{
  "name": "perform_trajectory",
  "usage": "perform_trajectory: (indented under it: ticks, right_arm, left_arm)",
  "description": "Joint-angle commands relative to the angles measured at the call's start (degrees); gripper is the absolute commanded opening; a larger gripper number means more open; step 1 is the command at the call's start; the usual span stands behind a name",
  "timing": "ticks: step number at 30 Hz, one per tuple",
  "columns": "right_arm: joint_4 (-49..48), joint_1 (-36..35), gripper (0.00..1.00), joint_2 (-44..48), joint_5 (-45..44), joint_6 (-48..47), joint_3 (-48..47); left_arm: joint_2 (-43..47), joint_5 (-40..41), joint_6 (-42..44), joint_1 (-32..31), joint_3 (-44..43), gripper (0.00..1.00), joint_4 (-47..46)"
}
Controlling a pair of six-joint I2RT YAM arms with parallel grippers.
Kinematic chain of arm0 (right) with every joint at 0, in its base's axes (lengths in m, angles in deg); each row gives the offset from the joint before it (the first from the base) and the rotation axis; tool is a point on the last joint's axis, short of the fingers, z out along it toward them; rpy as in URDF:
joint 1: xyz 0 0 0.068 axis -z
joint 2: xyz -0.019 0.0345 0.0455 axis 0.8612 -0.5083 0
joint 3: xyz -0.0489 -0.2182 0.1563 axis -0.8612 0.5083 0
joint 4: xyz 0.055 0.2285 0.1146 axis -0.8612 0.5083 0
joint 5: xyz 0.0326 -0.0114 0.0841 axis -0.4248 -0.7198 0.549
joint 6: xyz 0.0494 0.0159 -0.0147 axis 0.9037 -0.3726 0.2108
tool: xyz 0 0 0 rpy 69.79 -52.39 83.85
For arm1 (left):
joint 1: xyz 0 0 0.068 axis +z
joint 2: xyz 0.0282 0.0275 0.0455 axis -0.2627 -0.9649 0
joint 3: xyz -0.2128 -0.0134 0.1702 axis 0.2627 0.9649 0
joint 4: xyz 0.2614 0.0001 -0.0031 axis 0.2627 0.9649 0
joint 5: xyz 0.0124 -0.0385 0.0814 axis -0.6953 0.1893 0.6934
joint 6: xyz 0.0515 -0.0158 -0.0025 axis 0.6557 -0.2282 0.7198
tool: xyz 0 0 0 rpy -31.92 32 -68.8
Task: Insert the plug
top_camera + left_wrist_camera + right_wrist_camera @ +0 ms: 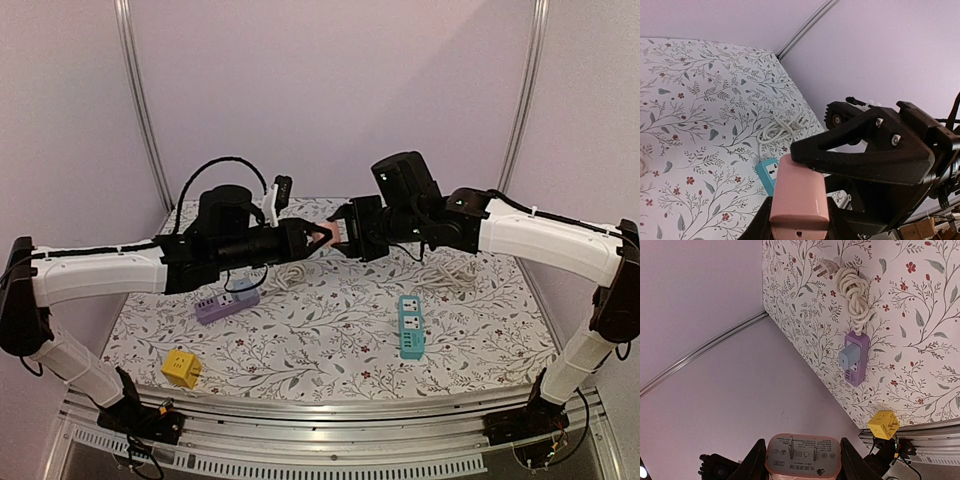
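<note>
The plug (328, 234) is a pink block adapter held in the air above the table's back half, between both arms. My left gripper (318, 237) is shut on one end of it. My right gripper (345, 235) is shut on the other end. In the left wrist view the pink plug (800, 192) sits between my left gripper (800, 222) fingers, with the black right gripper (865, 155) pressed against its far end. The right wrist view shows the plug's grey face (802, 455) with two metal prongs, clamped in my right gripper (804, 464).
A purple power strip (227, 303) (856, 357) lies on the left with a grey-blue adapter (848, 356) in it. A teal power strip (410, 325) (769, 175) lies on the right. A yellow cube socket (181, 367) (883, 424) sits near the front left. White cords (293, 272) (782, 127) lie coiled.
</note>
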Motion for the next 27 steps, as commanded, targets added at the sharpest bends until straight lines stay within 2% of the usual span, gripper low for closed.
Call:
perform_trajectory:
  ticks: [1,3,5,8,9,12,20,24,27]
  right_arm:
    - [-1.0,-0.4,0.22,2.1,0.1,8.0,-0.4]
    - [-1.0,-0.5,0.23,2.5,0.1,7.7,0.3]
    - [-1.5,-0.4,0.35,3.1,0.1,7.4,1.3]
    - [-2.2,-0.5,0.88,4.4,-0.7,5.3,2.7]
    - [-1.8,-0.4,0.97,5.1,-1.2,4.0,3.0]
    - [-1.4,0.1,0.99,6.6,-1.6,0.0,4.7]
    - [1.8,3.7,0.99,13.0,2.0,-11.6,13.7]
    - [6.4,5.7,0.99,15.4,2.5,-23.2,15.5]
    - [12.0,6.7,0.99,15.5,2.1,-33.0,13.4]
  left_arm:
    - [-0.4,-1.8,1.5,-0.8,-1.3,0.02,-0.7]
    - [-0.2,-1.9,1.3,-0.8,-1.3,0.0,-0.5]
    - [0.2,-1.8,1.1,-0.8,-1.3,0.0,0.1]
    - [1.2,-1.7,1.5,-0.8,-2.1,0.0,3.7]
    - [1.8,-1.9,1.8,-0.8,-2.5,0.0,5.6]
    - [4.1,-2.9,3.9,-0.6,-3.7,0.0,13.2]
    - [11.2,0.3,14.3,1.5,-10.9,0.0,45.3]
    - [15.7,4.4,16.8,2.3,-12.6,0.0,56.2]
    - [19.3,5.5,18.3,2.5,-12.5,0.0,60.0]
